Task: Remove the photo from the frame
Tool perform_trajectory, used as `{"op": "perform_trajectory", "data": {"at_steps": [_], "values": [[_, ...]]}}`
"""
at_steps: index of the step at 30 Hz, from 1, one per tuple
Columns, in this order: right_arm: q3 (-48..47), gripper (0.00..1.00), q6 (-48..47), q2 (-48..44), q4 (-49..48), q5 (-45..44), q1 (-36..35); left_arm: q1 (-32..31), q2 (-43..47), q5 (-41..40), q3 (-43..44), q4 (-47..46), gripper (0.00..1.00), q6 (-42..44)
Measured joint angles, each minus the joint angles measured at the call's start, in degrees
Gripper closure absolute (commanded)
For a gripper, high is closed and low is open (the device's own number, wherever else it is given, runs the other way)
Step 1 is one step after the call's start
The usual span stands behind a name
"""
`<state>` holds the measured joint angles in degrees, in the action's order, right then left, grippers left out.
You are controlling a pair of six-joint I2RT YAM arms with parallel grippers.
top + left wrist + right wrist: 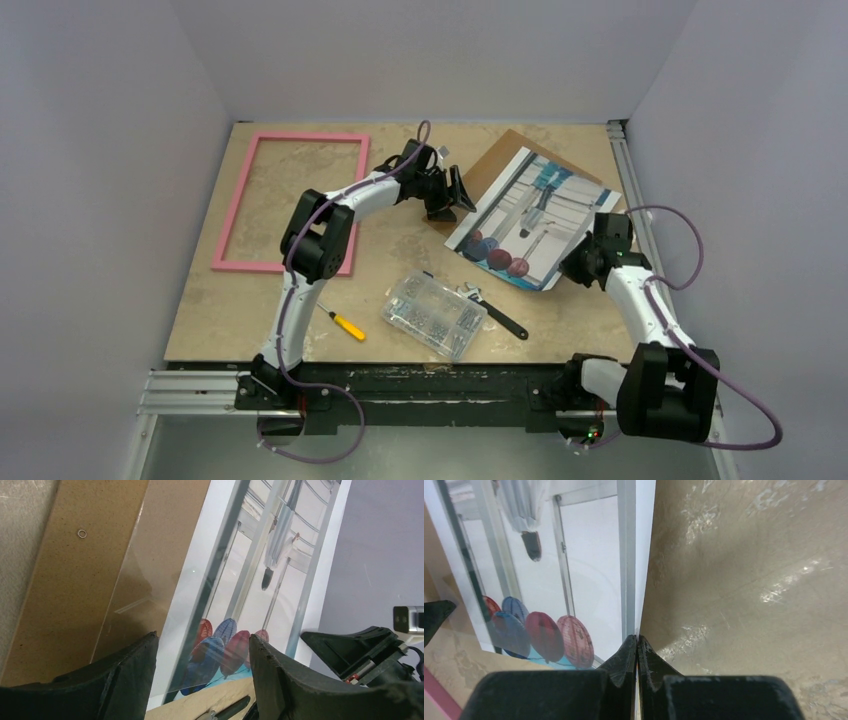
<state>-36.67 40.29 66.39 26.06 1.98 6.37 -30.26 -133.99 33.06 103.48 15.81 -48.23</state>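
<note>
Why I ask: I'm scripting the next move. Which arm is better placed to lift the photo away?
Right. The right gripper is shut on the photo; the left gripper hangs open nearby, empty.

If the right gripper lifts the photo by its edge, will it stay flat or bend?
Probably it bends: the photo looks a thin paper sheet, and the right gripper pinches only one edge. It seems light, so it may slide easily over the backing board.
</note>
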Motion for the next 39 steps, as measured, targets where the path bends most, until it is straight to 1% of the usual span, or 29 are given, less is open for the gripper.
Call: {"op": "perform_trajectory", "data": {"at_steps": [4,10,13,18,22,27,33,39], "values": [[-2.6,1.0,-1.4,-3.1,3.5,-1.0,0.0,0.2,-0.7,0.0,0.0,-0.2,0.36,-0.9],[-3.0,1.0,-2.0,-2.7,4.5,-0.5,-1.1,0.3,-1.2,-1.3,1.0,1.5,0.36,-1.6],[-5.4,1.0,-2.5,-2.5,7.1,-0.7,-1.6,0.3,-1.2,-2.7,1.6,2.6,0.36,-1.6],[-15.2,1.0,-4.6,-3.2,15.0,-3.6,-2.3,0.4,-1.2,-5.2,3.0,4.9,0.36,-1.5],[-23.7,1.0,-6.6,-6.3,21.2,-5.6,-2.3,0.6,-1.2,-5.7,3.2,5.3,0.36,-1.5],[-34.3,1.0,-9.1,-10.5,26.8,-5.5,-2.3,0.6,-1.2,-6.0,3.5,5.7,0.36,-1.5],[-47.8,1.0,-10.6,-11.3,28.4,-2.1,-2.3,0.6,-1.2,-6.0,3.6,5.8,0.37,-1.5],[-59.9,1.0,-10.1,-5.9,26.1,4.0,-2.3,0.8,-1.2,-5.3,3.8,6.2,0.37,-1.6]]}}
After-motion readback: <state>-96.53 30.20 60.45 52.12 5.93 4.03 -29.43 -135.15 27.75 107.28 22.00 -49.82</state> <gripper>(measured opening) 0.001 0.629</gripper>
